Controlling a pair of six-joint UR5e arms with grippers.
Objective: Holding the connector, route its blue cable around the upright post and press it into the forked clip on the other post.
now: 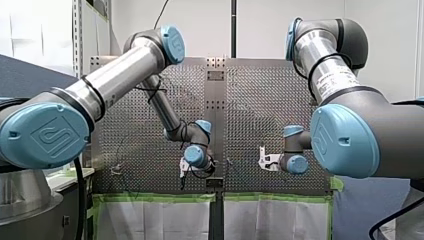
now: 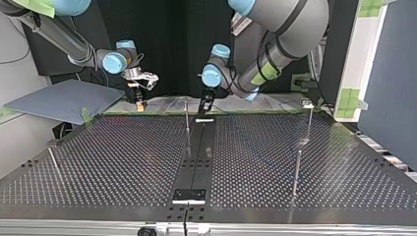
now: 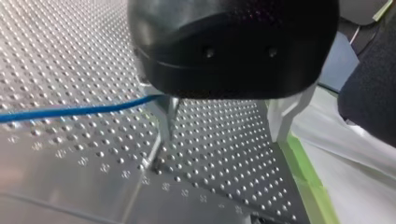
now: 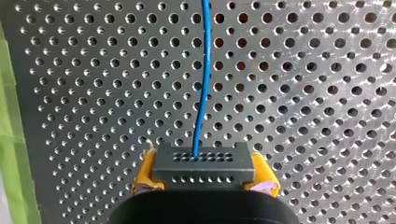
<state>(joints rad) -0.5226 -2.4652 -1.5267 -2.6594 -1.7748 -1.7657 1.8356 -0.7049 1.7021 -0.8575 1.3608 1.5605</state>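
Our right pincer (image 4: pixel 204 177) is clamped on the dark connector (image 4: pixel 203 163), with yellow pads (image 4: pixel 145 173) against its sides. In the top view it hangs left of the upright post (image 2: pixel 187 115). The blue cable (image 4: pixel 204 70) runs from the connector over the tabletop (image 4: pixel 303 93). Our left pincer (image 2: pixel 205 105) hangs just right of that post; it is open.

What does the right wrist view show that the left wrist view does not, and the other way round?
Only the right wrist view shows the connector, held between the yellow pads of the right gripper, with the blue cable coming out of it. Only the left wrist view shows the black left gripper, its fingers apart, and white sheeting beyond the table's edge. Both show the blue cable over the perforated table, and green tape.
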